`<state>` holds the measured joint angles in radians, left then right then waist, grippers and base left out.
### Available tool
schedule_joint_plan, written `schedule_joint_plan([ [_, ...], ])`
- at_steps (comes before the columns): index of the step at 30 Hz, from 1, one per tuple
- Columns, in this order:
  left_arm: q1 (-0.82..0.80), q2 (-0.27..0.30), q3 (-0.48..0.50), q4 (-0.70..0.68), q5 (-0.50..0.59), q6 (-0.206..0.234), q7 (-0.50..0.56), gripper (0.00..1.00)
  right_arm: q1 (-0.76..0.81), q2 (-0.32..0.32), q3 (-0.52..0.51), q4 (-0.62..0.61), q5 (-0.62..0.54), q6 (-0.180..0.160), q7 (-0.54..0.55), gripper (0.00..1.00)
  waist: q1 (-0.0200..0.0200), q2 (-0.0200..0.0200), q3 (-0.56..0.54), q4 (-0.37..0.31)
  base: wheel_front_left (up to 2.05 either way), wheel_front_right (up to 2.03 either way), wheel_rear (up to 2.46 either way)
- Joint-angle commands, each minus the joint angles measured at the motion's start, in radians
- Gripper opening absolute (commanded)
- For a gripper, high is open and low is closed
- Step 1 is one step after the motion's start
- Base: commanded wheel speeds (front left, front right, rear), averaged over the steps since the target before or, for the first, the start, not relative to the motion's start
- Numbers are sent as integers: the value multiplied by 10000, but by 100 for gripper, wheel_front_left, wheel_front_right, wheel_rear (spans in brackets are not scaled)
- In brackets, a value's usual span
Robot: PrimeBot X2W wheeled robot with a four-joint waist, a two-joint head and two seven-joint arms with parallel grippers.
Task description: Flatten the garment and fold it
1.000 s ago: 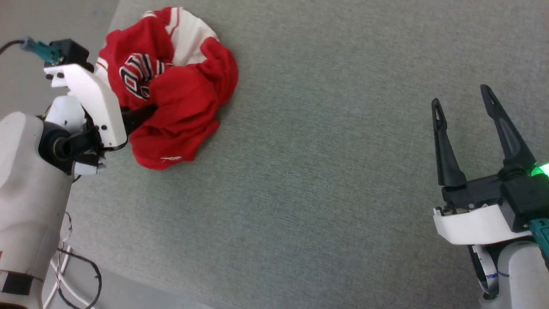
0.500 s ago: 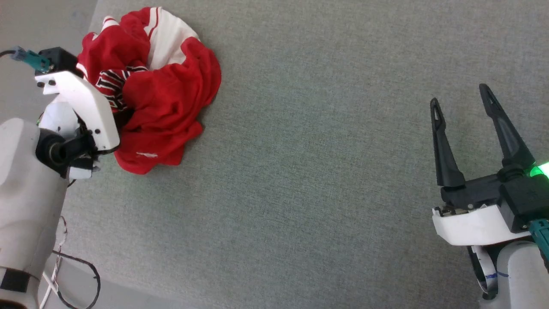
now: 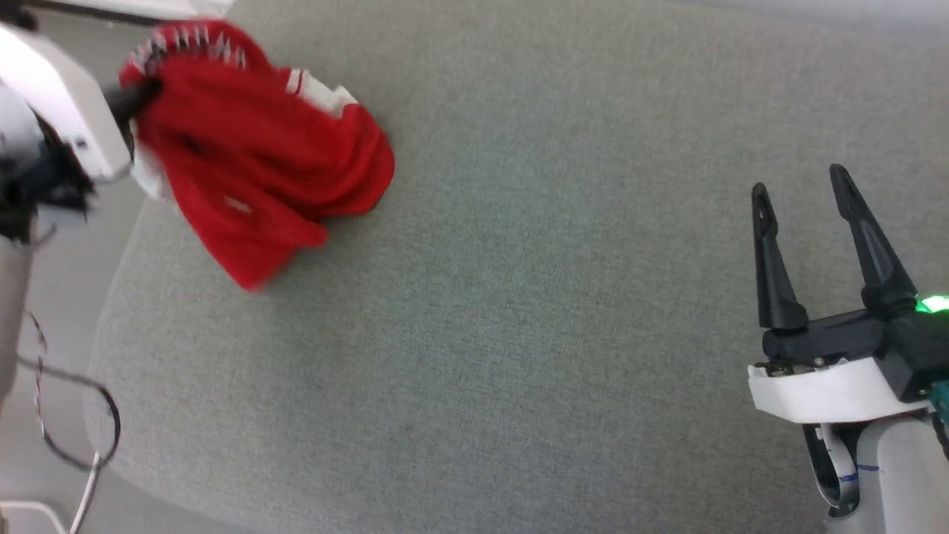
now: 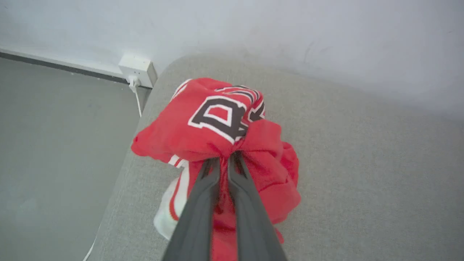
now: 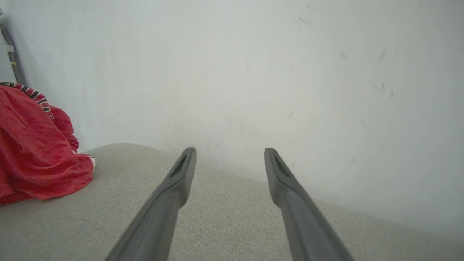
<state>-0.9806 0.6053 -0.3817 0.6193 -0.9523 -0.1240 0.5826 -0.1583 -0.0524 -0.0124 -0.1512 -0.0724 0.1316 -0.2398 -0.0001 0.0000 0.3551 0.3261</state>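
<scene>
The garment is a bunched red shirt with white sleeve patches, at the far left of the grey padded surface. My left gripper is shut on a fold of it and holds the bunch raised, its lower part trailing on the surface. In the left wrist view, the left gripper pinches red cloth just below the black, white-outlined lettering of the garment. My right gripper stands open at the right with nothing between its fingers. In the right wrist view, the right gripper faces the wall, with the garment far to its left.
The padded surface has a rounded left edge, with grey floor beyond it. A white wall socket with a cable sits at the base of the wall behind. Loose cables hang at the lower left.
My left gripper closed on the garment and pulled it up and back, so the bunch now hangs stretched from the fingers. The head view shifted. The right gripper rose slightly.
</scene>
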Motion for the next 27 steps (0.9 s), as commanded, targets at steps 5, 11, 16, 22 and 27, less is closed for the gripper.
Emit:
schedule_joint_plan([
  [5, -640, 13, 322, -983, -243, 23, -202, 0, 168, 20, -234, 214, 445, -9, -176, 100, 1, 0, -875, -224, 0, 0, 0],
  [11, -1204, -319, 333, -2034, -332, 227, -133, 0, 289, 21, -515, 223, 895, -9, -214, 100, 1, 0, -1464, -498, 0, 0, 0],
  [16, -1466, -756, 10, -2874, -478, 215, 249, 0, 434, 21, -685, 99, 1186, -9, -217, 100, 1, 0, -1847, -859, 0, 0, 0],
  [22, -1517, -1465, -559, -3784, -759, 116, 600, 0, 605, 21, -795, -42, 1358, -9, -218, 100, 1, 0, -2053, -1461, 0, 0, 0],
  [27, -1366, -2097, -1146, -4500, -886, 76, 798, 0, 595, 22, -921, -174, 1429, -9, -219, 100, 1, 0, -1910, -1984, 0, 0, 0],
])
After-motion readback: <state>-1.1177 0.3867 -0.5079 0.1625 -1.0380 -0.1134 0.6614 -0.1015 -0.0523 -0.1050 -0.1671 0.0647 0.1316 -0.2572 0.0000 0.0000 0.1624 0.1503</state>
